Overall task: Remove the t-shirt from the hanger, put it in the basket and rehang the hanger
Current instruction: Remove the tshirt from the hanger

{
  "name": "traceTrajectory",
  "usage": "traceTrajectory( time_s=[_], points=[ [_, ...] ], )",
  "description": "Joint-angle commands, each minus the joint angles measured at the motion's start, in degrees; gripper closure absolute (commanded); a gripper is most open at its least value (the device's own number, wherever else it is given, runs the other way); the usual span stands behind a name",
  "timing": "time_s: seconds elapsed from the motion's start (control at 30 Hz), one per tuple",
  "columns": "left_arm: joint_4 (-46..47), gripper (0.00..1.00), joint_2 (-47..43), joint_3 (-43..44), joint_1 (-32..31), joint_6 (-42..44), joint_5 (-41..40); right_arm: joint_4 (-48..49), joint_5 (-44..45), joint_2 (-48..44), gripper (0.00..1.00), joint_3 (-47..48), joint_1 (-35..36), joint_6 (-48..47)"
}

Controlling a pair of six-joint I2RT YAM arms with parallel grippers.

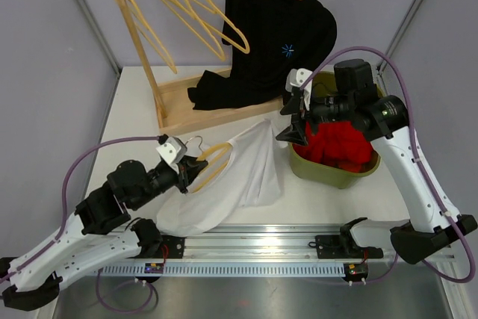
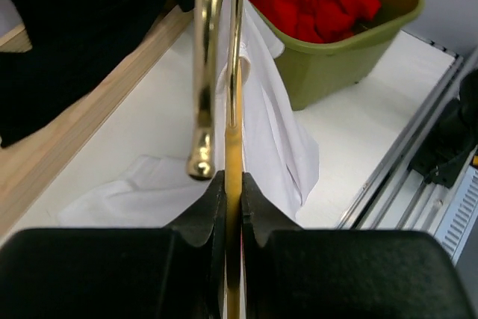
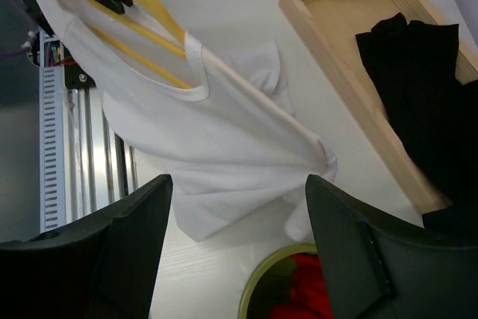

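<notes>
**Desk:** Where is the shirt sitting in this one?

**Photographer:** The white t-shirt (image 1: pixel 243 177) is hanging above the table (image 1: pixel 134 110) in front of the arms. Its collar is threaded on the yellow hanger (image 1: pixel 215 156), and its far end is trailing just beside the green bin (image 1: pixel 328 173) of red cloth (image 1: pixel 340 143).

**Desk:** And the claws?

**Photographer:** The left gripper (image 2: pixel 232 184) is pinching the hanger's thin wooden edge just below the metal hook (image 2: pixel 203 72), jaws closed tight on it. The right gripper (image 3: pixel 239 184) is hovering beside the shirt's raised shoulder with its jaws spread wide, holding nothing.

**Desk:** So what is looking risky?

**Photographer:** Nothing is anchoring the fabric. If the left arm draws the hanger away first, I judge the whole shirt will simply drag along with it. The collar is also hugging both hanger shoulders, so a straight pull could snag it on one tip and stretch the neckline. The pinch is on a narrow edge, so a sideways tug from the cloth could twist the hanger in the jaws or work it loose.

**Desk:** Anything else?

**Photographer:** If the right claw comes in off-centre, it could bunch two layers together or catch the bin's rim instead of the cloth.
</notes>
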Motion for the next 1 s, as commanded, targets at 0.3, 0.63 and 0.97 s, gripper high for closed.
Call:
traceTrajectory(
  time_s=[0.3, 0.63, 0.97],
  points=[
    [15.95, 1.0, 5.61, 3.7, 0.42, -24.41, -15.27, 16.89, 18.97, 6.88, 0.25, 1.08, 14.0, 21.83],
    [19.47, 1.0, 5.96, 3.7, 0.51, -29.96, -19.59, 21.39, 33.76, 11.62, 0.21, 2.13, 21.21, 26.84],
    [20.61, 1.0, 5.09, 2.56, 0.6, -31.63, -20.38, 21.4, 41.6, 16.72, 0.4, 6.26, 22.71, 27.9]
  ],
)
